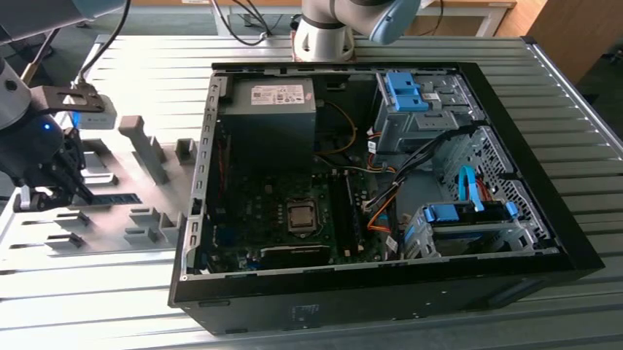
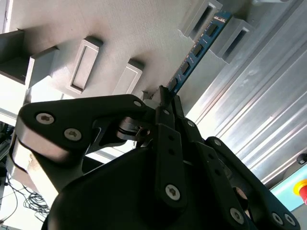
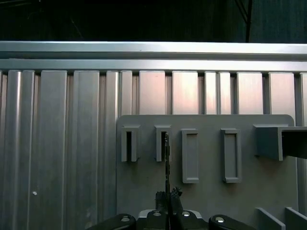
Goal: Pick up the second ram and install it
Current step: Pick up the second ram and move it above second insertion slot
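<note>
In the second wrist view the second ram point(image 2: 197, 48) loses its near end between the pinching fingers of the claw point(image 2: 164, 93), whose body the picture's edge cuts off. In the first wrist view the ram stands edge-on, its chips hidden. The exterior view crops the arm above its base point(image 1: 326, 36).

Items counted on inspection. Computer case point(image 1: 545, 244), open: one. Inside it, power supply point(image 1: 268, 109): one; main board point(image 1: 248, 211): one, carrying one processor socket point(image 1: 300, 216); blue drive brackets point(image 1: 404, 89): two, one toward each end of the case's drive side. Ribbed metal table point(image 1: 146, 65): one. Robot arm base point(image 1: 326, 36) on the table: one. Grey holder plate point(image 3: 144, 191): one. Slotted holders point(image 3: 190, 155) in the row seen in the first wrist view: four, two short and two long. Memory stick point(image 2: 201, 45): one. Gripper point(image 2: 165, 96): one. Red button point(image 2: 302, 188): one.
</note>
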Motion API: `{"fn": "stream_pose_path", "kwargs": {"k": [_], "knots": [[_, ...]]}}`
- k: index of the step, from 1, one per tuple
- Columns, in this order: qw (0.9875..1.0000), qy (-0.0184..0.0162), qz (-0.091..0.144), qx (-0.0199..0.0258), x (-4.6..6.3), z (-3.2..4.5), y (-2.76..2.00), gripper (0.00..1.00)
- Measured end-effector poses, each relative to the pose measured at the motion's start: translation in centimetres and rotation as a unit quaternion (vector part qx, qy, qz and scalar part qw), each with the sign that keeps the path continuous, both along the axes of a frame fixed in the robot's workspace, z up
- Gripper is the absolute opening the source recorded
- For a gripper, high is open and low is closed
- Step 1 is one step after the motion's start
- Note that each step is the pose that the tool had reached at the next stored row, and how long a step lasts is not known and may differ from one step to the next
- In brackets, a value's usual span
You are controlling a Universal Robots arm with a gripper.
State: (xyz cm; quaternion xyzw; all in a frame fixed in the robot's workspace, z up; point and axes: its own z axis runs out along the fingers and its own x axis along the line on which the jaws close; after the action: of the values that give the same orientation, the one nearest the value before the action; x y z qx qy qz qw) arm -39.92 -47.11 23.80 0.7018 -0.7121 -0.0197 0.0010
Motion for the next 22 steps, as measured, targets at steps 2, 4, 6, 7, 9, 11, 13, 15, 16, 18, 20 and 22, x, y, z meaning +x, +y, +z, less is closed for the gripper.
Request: {"fn": "stream_pose_path", "kwargs": {"k": [2,4,6,7,9,11,13,15,16,18,20,22], "knots": [[1.0,0.0,0.0,0.0,0.0,0.04,0.0,0.14],[1.0,0.0,0.0,0.0,0.0,0.27,0.0,0.14],[1.0,0.0,0.0,0.0,0.0,0.3,0.0,0.14],[1.0,0.0001,0.0,-0.0001,0.0,0.32,0.0,0.14],[1.0,0.0,0.0,0.0,0.0,0.36,0.0,0.14],[1.0,0.0,0.0,0.0,0.0,0.38,0.0,0.14],[1.0,0.0,0.0,0.0,0.0,0.4,0.0,0.14],[1.0,0.0,0.0,0.0,0.0,0.42,0.0,0.14],[1.0,0.0001,0.0,0.0,0.0,0.45,0.0,0.14],[1.0,0.0001,0.0,-0.0001,0.0,0.52,0.0,0.14],[1.0,0.0001,0.0,-0.0001,0.0,0.63,0.0,0.14],[1.0,0.0001,0.0,-0.0001,0.0,0.78,0.0,0.14]]}}
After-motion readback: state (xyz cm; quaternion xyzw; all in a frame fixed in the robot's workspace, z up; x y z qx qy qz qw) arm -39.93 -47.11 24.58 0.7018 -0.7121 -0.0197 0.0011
